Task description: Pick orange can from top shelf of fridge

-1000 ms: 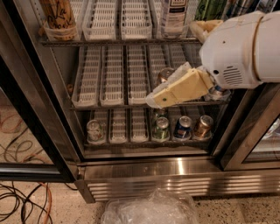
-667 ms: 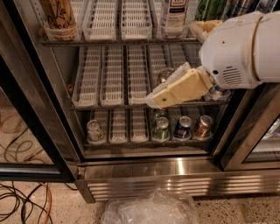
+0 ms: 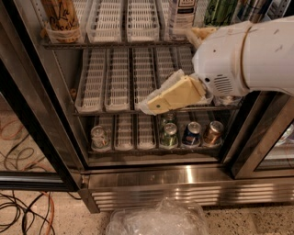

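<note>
The orange can point(image 3: 62, 16), tall and orange-brown with dark scribbly lettering, stands in a clear front cup at the left end of the top shelf point(image 3: 110, 43) of the fridge point(image 3: 183, 183); its top is cut off by the picture's edge. My gripper point(image 3: 151, 103), cream-coloured on a large white arm point(image 3: 248, 59), hangs in front of the middle shelf. It is well right of and below the can, points left, and holds nothing.
A white-labelled bottle point(image 3: 181, 13), a green can and a silver-blue can stand on the top shelf's right. The bottom rack holds a clear can point(image 3: 98, 137), a green can point(image 3: 169, 135), a blue can point(image 3: 190, 133) and a copper can point(image 3: 212, 133). Open door frame point(image 3: 27, 114) at left; plastic bag point(image 3: 158, 220) and cables point(image 3: 23, 215) on the floor.
</note>
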Available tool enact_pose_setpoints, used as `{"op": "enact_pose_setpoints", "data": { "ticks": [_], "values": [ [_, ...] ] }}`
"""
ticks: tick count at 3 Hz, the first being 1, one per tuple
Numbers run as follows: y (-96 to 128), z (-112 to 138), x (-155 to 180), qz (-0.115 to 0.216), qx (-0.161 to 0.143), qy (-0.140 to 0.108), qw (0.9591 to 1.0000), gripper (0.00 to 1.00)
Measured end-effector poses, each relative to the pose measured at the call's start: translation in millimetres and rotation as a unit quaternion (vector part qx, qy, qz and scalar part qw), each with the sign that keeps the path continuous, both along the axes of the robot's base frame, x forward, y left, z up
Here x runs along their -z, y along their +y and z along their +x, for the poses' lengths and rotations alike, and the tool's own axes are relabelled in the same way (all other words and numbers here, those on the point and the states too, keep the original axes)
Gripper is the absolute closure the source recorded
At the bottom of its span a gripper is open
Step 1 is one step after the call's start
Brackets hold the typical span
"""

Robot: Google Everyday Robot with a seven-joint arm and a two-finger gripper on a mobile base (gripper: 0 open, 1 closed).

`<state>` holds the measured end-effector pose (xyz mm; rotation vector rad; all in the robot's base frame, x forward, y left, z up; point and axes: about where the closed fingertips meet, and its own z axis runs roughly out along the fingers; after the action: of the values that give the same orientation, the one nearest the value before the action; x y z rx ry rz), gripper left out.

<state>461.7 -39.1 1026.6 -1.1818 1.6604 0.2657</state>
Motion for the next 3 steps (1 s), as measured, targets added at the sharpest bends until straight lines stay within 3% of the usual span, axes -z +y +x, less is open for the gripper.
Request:
{"op": "enact_pose_setpoints", "data": {
  "ticks": [2,3],
  "values": [
    [43.7,27.1,18.1,0.034,-0.004,-0.023,0.9991,0.00],
    [58.4,39.3,27.2,0.058,0.019,-0.045,0.9971,0.00]
  ]
}}
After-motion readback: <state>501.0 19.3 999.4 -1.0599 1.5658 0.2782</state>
